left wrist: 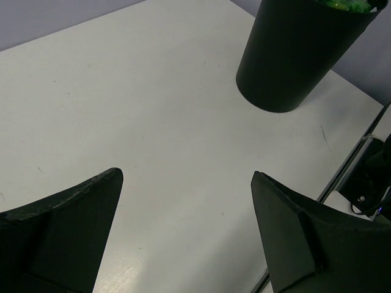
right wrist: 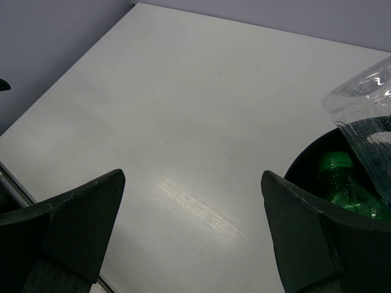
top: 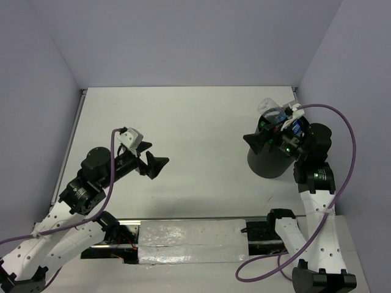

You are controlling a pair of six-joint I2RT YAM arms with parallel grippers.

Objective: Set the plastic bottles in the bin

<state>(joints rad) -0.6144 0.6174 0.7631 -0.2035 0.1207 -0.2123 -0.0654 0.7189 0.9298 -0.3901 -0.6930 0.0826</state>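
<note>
The right arm's fingers (right wrist: 79,220), spread and empty, hang at the rim of the bin (left wrist: 293,55), nearest a clear bottle (right wrist: 366,116) poking steeply out above a green bottle (right wrist: 342,183) inside; the left arm's fingers (left wrist: 73,220), also spread, hover well apart.

place: robot lab test cell | evidence: bare white table (top: 183,122), plain lavender enclosure walls (top: 183,36), cabled arms
</note>
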